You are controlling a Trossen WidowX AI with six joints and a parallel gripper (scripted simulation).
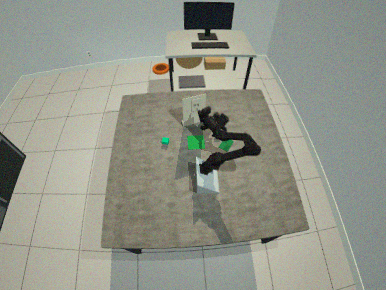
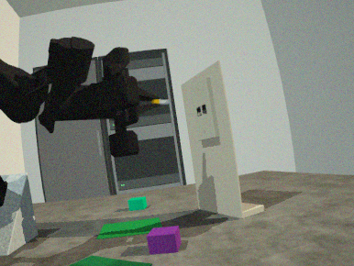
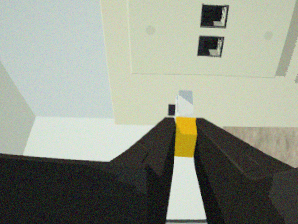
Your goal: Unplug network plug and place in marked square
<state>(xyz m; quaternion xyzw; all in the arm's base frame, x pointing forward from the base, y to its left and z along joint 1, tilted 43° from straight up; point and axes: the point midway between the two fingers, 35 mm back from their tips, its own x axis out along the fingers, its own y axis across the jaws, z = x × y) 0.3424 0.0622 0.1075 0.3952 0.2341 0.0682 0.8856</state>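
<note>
The plug (image 2: 160,101) (image 3: 185,136), yellow behind and clear at the front, is between the fingertips of my gripper (image 2: 154,101), which is shut on it. The plug is out of the socket, with a gap between its front and the upright panel (image 1: 187,106) (image 2: 226,183) (image 3: 116,95). The panel's two dark openings (image 2: 202,110) (image 3: 210,46) look empty. In the wrist view the plug appears below them. The thin tab cannot be made out. A bright green square (image 1: 195,142) (image 2: 130,227) lies on the table, lower than the plug and in front of the panel.
A darker green patch (image 1: 226,145) (image 2: 110,262) lies beside the bright one. A purple block (image 2: 163,239) and a teal block (image 1: 165,141) (image 2: 137,204) stand on the table (image 1: 145,200). A pale, slanted block (image 1: 208,181) (image 2: 16,220) is near the arm's base.
</note>
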